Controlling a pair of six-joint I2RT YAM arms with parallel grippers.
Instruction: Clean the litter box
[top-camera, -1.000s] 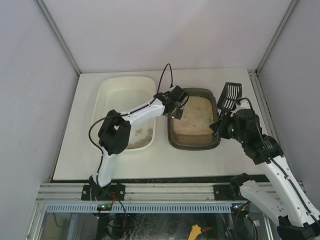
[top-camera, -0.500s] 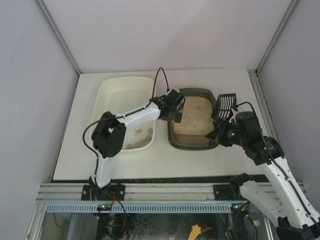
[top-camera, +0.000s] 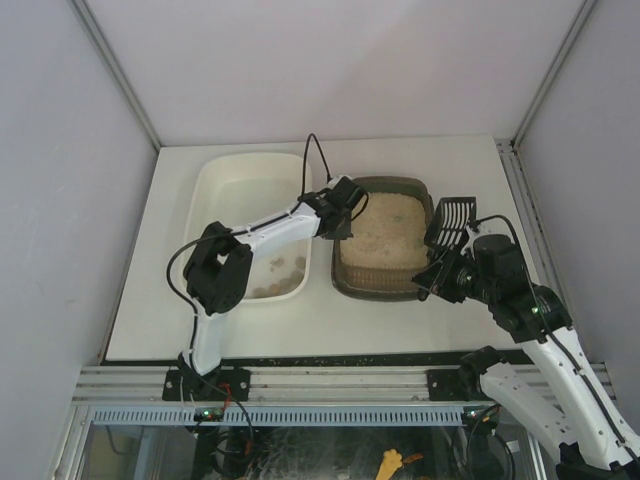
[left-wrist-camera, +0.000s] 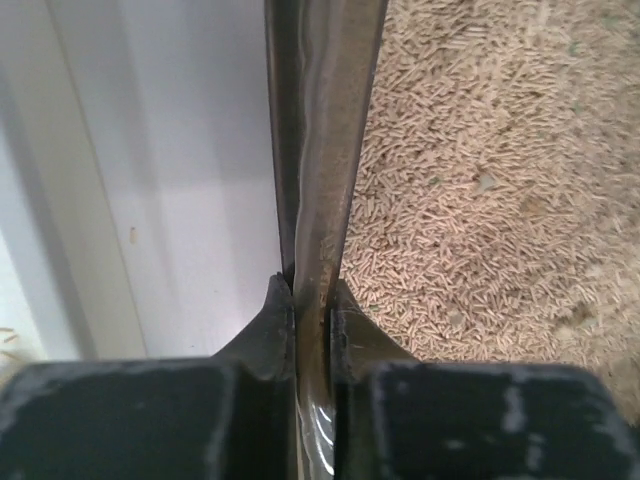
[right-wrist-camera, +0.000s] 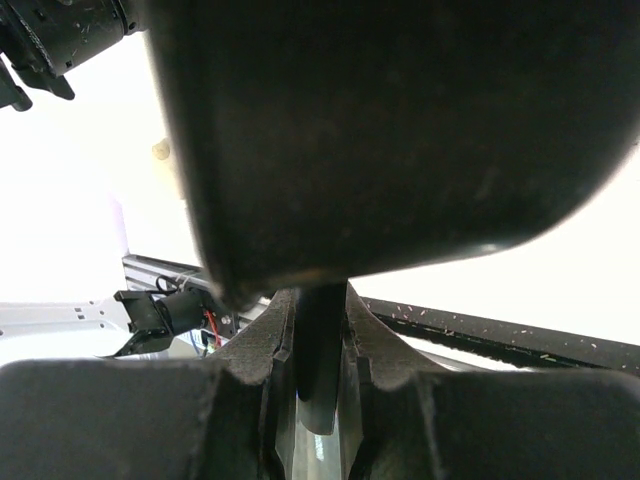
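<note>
So that the litter box (top-camera: 382, 292) cannot slide on the surface (top-camera: 150, 310), my left pincer (left-wrist-camera: 312, 292) pinches its left wall, beside the white tub (top-camera: 225, 175). My right pincer (top-camera: 438, 270) grips the scoop (top-camera: 453, 218), ready to dig.

litter box (top-camera: 385, 288) hemmed by cream tub (top-camera: 240, 190) left, scoop (top-camera: 455, 215) right, bare table (top-camera: 330, 325) nearside

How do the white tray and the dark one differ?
The white tub is larger and cream; the litter box is smaller and dark. The tub holds a few brown clumps; the litter box is filled with beige litter. The left gripper pinches the litter box's rim, not the tub's. Both are rounded rectangles.
</note>
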